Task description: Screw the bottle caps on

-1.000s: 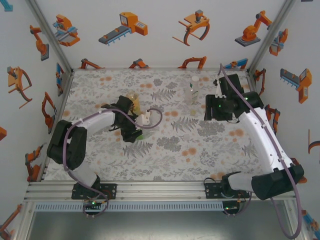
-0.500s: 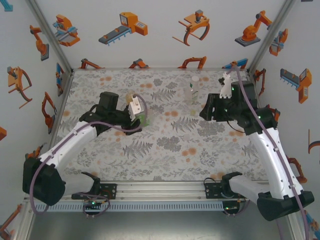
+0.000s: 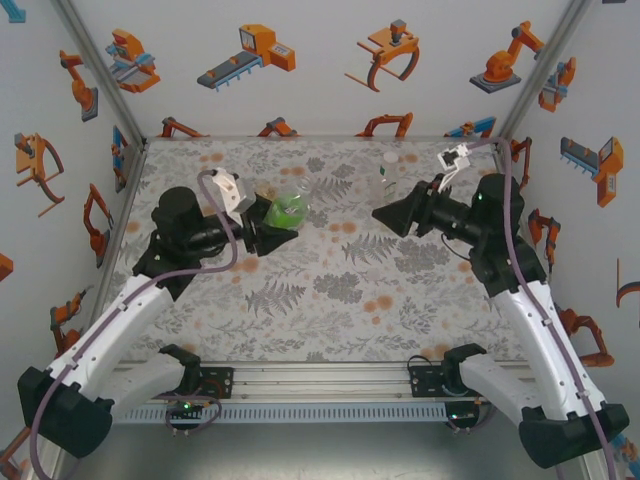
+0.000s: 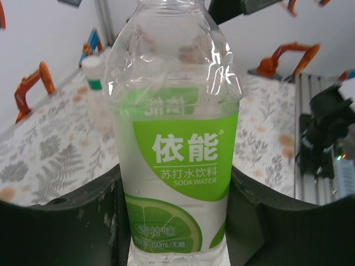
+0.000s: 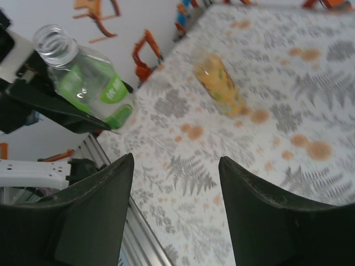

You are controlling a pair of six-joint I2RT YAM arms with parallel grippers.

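Capless clear green-label btl point(image 4: 175, 138) tight in L gripper point(image 4: 175, 221); R gripper point(image 5: 175, 194) fingers point(image 5: 94, 210) apart.

green-labelled bottle point(image 4: 176, 144), gripped between jaws

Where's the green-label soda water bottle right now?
The soda water bottle is left of centre in the top view, clamped in the left gripper, uncapped neck pointing up.
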